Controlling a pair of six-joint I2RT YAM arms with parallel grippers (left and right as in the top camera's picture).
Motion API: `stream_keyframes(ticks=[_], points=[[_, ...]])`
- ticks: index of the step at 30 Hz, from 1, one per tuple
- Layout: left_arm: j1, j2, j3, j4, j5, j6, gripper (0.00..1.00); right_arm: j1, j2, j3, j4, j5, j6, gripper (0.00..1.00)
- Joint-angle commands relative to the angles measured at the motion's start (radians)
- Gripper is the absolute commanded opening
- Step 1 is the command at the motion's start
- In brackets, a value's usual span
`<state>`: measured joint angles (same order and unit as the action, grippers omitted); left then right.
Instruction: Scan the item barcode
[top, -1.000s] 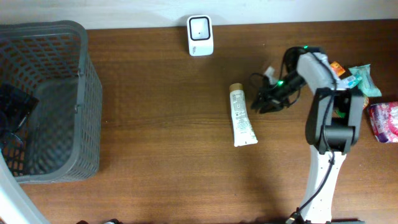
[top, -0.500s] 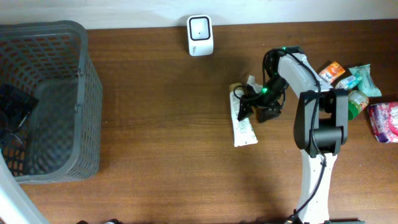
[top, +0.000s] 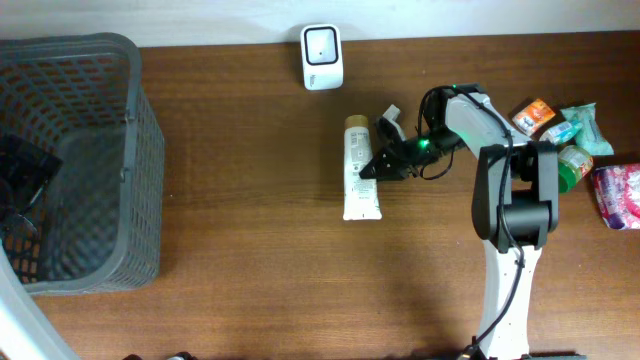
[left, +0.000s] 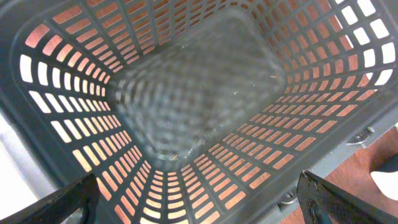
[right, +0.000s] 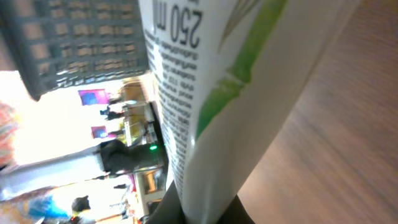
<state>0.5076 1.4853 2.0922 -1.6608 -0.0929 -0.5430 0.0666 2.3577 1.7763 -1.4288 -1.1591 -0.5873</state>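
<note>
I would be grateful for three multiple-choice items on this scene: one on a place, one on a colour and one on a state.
1. Where on the table does the white scanner stand?
A. At the near edge
B. At the far edge, beyond the white tube
C. At the right edge

2. What colour is the tube's cap?
A. Red
B. Blue
C. Gold

3. How does the left gripper stand?
A. Open, above the grey basket
B. Shut on the tube
C. Shut on the scanner

Answers:
1. B: the overhead view shows it by the far edge.
2. C: the tube's far end is golden.
3. A: its fingers stand wide apart over the mesh floor.
</note>
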Motion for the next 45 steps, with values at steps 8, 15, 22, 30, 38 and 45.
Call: stream_keyframes(ticks=[8,15,22,30,38,45], points=[[0.006,0.003,0.002,-0.002,0.0,-0.003,0.99,0.099,-0.328,0.061,-0.045,-0.208,-0.243,0.04],[0.006,0.003,0.002,-0.002,0.0,-0.003,0.99,0.157,-0.328,0.064,-0.003,-0.209,-0.243,0.04],[0.006,0.003,0.002,-0.002,0.0,-0.003,0.99,0.157,-0.328,0.064,0.027,-0.145,-0.241,0.04],[0.006,0.003,0.002,-0.002,0.0,-0.002,0.99,0.19,-0.283,0.04,0.304,1.305,0.75,0.04],[0.006,0.003,0.002,-0.002,0.0,-0.003,0.99,0.217,-0.267,-0.216,0.423,1.505,0.832,0.04],[0.006,0.003,0.002,-0.002,0.0,-0.002,0.99,0.113,-0.27,0.119,0.187,1.227,0.852,0.99]])
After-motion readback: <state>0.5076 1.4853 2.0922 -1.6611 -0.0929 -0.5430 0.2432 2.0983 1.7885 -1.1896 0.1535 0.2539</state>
